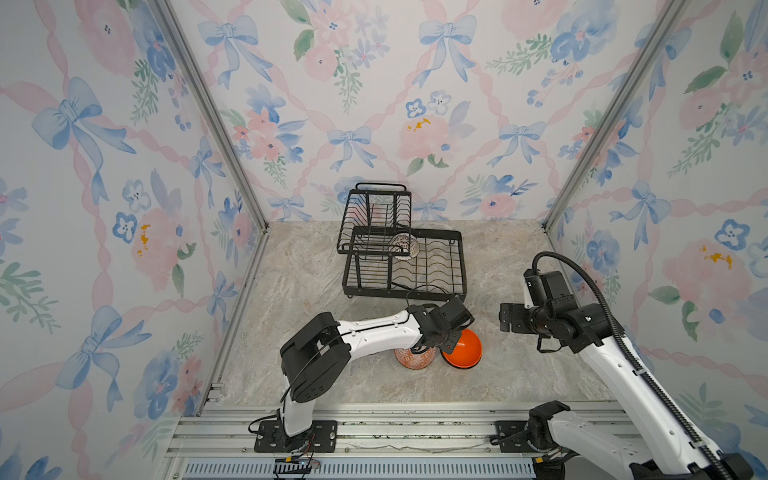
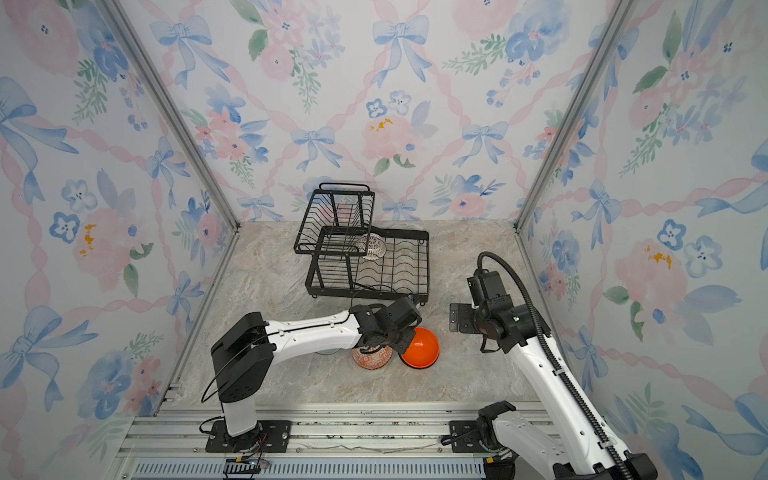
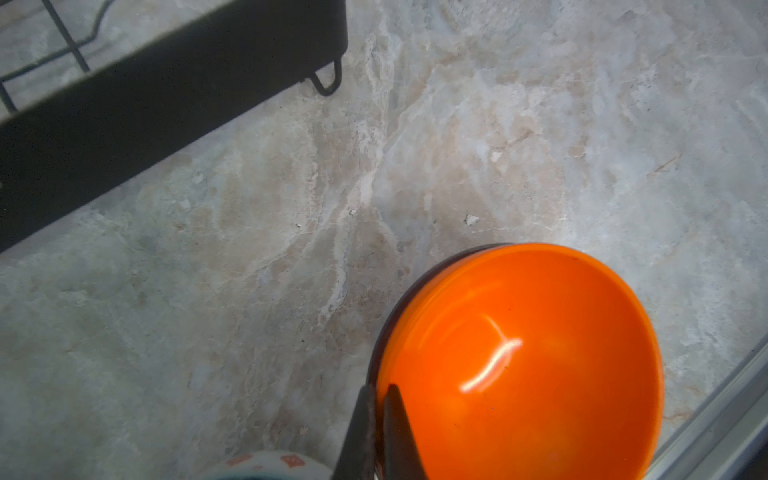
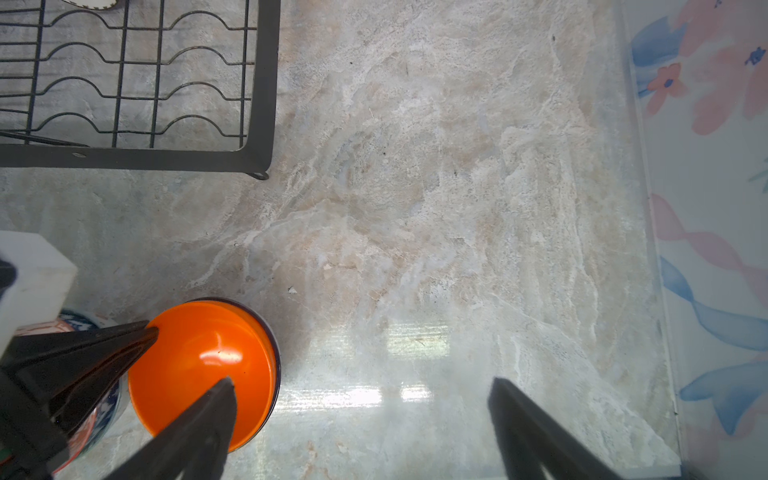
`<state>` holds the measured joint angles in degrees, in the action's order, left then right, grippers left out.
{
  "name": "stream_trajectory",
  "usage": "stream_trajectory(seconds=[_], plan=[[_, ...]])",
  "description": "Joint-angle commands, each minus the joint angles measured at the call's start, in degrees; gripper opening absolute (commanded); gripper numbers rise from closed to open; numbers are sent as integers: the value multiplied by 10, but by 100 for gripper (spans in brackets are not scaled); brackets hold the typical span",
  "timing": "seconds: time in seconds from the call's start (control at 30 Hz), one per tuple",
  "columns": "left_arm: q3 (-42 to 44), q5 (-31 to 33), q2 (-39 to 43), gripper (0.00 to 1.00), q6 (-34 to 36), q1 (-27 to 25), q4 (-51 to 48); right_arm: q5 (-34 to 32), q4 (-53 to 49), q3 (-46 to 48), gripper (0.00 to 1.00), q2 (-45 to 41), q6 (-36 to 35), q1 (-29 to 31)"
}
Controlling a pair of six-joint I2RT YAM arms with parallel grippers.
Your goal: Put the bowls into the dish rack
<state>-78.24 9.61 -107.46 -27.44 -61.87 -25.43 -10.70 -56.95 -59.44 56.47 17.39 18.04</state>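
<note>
My left gripper [image 1: 446,343] [image 3: 380,399] is shut on the left rim of the plain orange bowl [image 1: 467,349] [image 2: 424,349] [image 3: 519,357] [image 4: 199,365], one finger inside and one outside. The bowl sits low over the table, tilted. Beside it, partly under the left wrist, stands an orange-white patterned bowl [image 1: 415,358] [image 2: 372,358]. The black dish rack [image 1: 457,266] [image 2: 422,266] stands behind them, with a white lattice bowl [image 1: 405,246] [image 2: 372,247] on edge in its lower tray. My right gripper [image 1: 509,318] [image 4: 361,380] hangs open to the right of the orange bowl, holding nothing.
A greenish rim [image 2: 328,353] peeks out from under the left forearm. The rack's front corner and foot [image 3: 328,83] [image 4: 262,174] lie close behind the orange bowl. Marble tabletop [image 4: 436,208] stretches to the right wall. Aluminium rails [image 1: 374,419] run along the front edge.
</note>
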Motion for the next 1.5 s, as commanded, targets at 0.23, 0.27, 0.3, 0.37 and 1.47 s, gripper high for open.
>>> stream_trajectory(seconds=[0.23, 0.27, 0.3, 0.37, 1.47], plan=[[-35, 12, 33, 0, 8, 3, -2, 12, -14, -15, 97, -10, -17, -6], [-36, 14, 37, 0, 7, 3, -2, 16, -15, -17, 97, -10, -17, -5], [-38, 16, 41, 0, 7, 4, -2, 22, -15, -19, 97, -11, -17, -5], [-40, 22, 51, 0, 8, 7, -2, 41, -15, -26, 97, -13, -17, -6], [-110, 118, 109, 0, 27, 37, -4, 103, 133, -50, 54, 89, 99, 55]])
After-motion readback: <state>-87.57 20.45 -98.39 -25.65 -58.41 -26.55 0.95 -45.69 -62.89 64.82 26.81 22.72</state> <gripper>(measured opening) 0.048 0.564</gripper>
